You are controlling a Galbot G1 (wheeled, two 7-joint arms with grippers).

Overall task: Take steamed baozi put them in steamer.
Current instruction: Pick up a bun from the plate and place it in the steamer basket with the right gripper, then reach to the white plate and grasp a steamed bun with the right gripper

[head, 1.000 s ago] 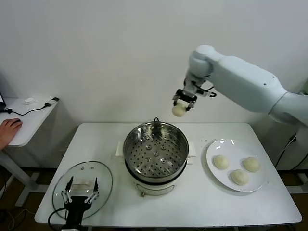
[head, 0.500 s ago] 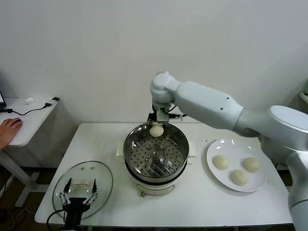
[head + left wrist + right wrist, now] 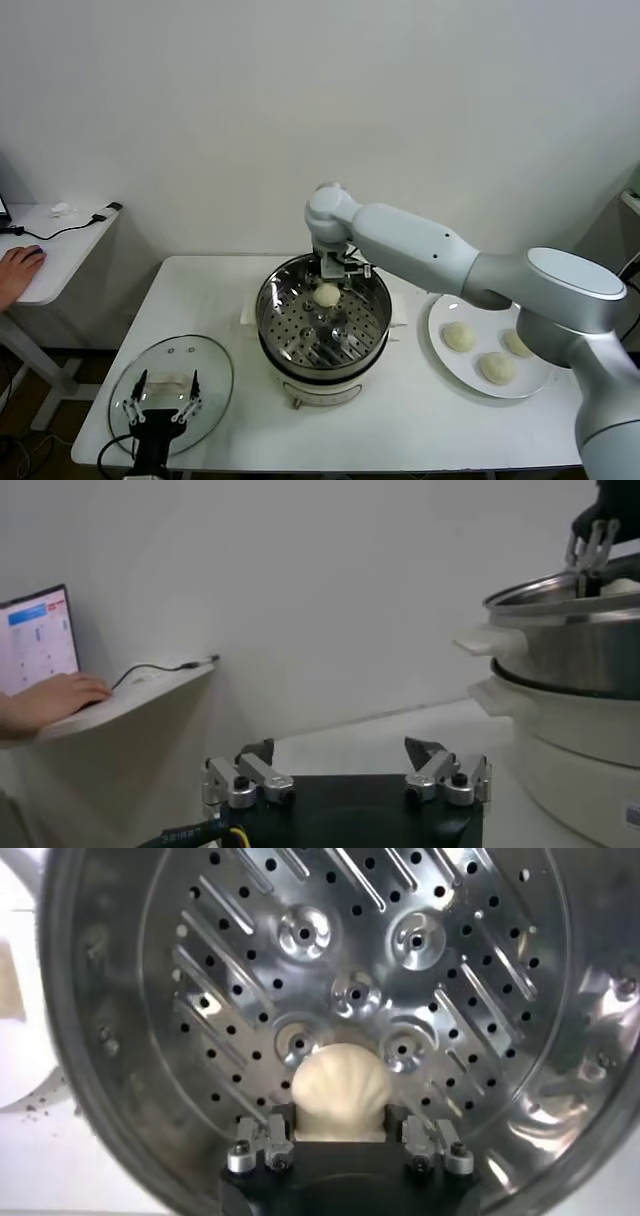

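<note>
The steamer [image 3: 268, 322] is a shiny steel basket [image 3: 350, 948] with a perforated floor, on a white pot base at the table's middle. One steamed baozi [image 3: 326, 294] lies on the back part of that floor. My right gripper [image 3: 334, 274] is lowered into the basket, open, its fingers spread on either side of this baozi [image 3: 340, 1088]. Three more baozi [image 3: 459, 337] lie on the white plate [image 3: 440, 350] to the right. My left gripper [image 3: 160, 402] hangs open and empty over the glass lid; the left wrist view shows its fingers [image 3: 255, 765] wide apart.
A round glass lid [image 3: 215, 365] with a white handle lies at the table's front left. A side table [image 3: 60, 250] at far left carries a cable and a person's hand [image 3: 18, 268]. A white wall stands close behind the table.
My right arm swung left from above the plate side, carrying a baozi, and came down into the steamer. Its fingers have spread and the baozi now sits on the perforated floor. The left arm stayed put.
</note>
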